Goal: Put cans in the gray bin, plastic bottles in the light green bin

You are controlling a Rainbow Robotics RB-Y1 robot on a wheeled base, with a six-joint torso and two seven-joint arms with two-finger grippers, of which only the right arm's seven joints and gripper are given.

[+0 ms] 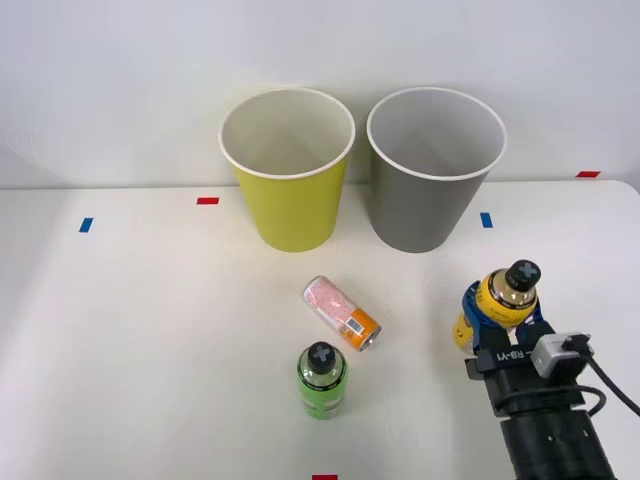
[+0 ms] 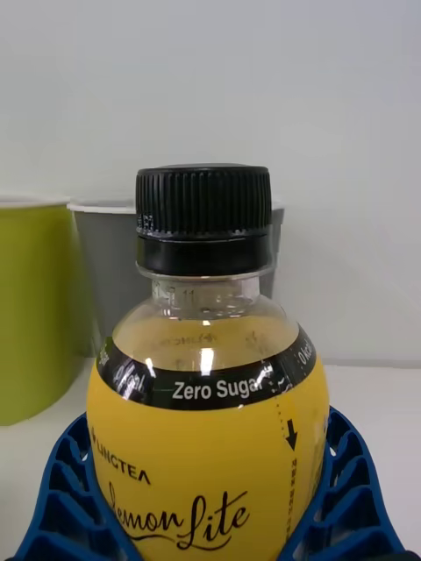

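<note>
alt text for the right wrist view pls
A yellow bottle with a black screw cap stands upright between the right gripper's blue ribbed fingers, which hug its sides. Behind it stand the gray bin and, beside that, the light green bin against a pale wall.

we see a matt white table (image 1: 150, 350), smooth, with small glossy-looking tape marks (image 1: 207, 201). both bins look like smooth plastic: light green bin (image 1: 290, 205) and gray bin (image 1: 425, 205), each with a white rim and pale matt inside. the yellow-orange bottle (image 2: 206, 421) is clear glossy plastic with a shiny wrapped label, highlights on the shoulder, and a ribbed black plastic cap (image 2: 203, 200). tool (image 1: 500, 325) fingers (image 2: 61, 500) are blue, ribbed, matt plastic or rubber, we can't tell which. green bottle (image 1: 321, 380) is glossy too. can (image 1: 341, 312) has a speckled printed skin and a silver metal end.
</note>
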